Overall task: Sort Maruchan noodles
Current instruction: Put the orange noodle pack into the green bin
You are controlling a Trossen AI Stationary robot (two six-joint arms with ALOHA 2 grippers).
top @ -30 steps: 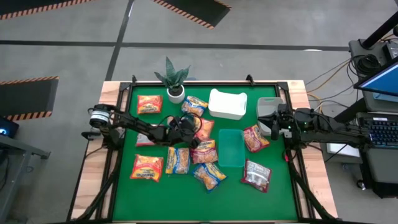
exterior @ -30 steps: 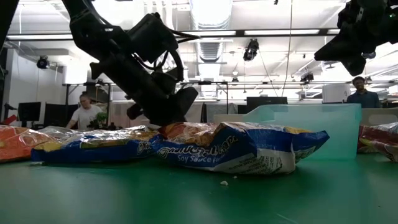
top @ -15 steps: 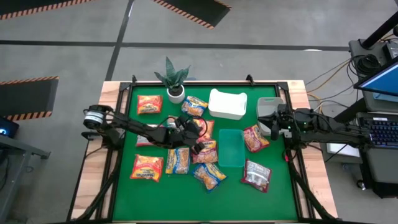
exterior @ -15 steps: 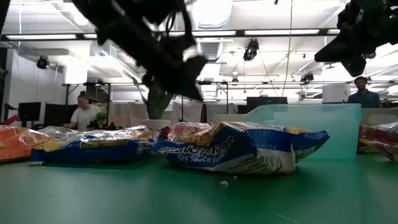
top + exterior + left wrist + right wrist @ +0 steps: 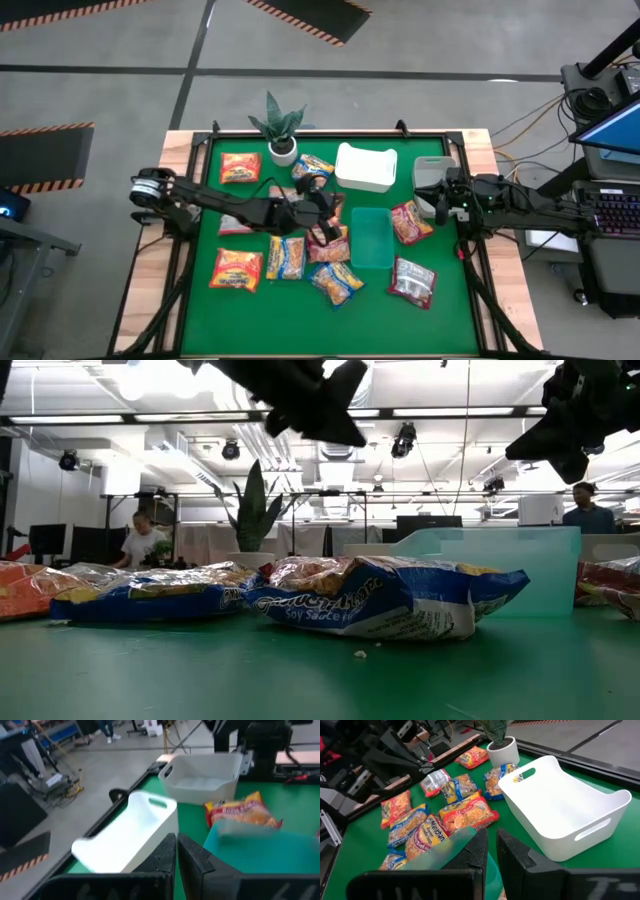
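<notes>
Reaching high over the packets [image 5: 300, 255], the left tool [image 5: 322, 207] hangs closed and empty; the right tool [image 5: 441, 203] waits closed beside the tub [image 5: 365, 167].

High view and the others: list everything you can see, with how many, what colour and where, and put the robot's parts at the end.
Maruchan noodles: about ten packets, orange, yellow-and-blue and dark red-and-silver, loose on the table's left, middle and right.
white tub: one, white, far middle of the table.
grey bin: one, grey, far right corner.
clear tray: one, see-through, right of the packet cluster.
potted plant: one, green in a white pot, far edge.
table: one, green top, wooden rim.
people: two, in the room behind, low view.
left gripper: shut, empty, above the middle packets.
right gripper: shut, empty, by the grey bin.
</notes>
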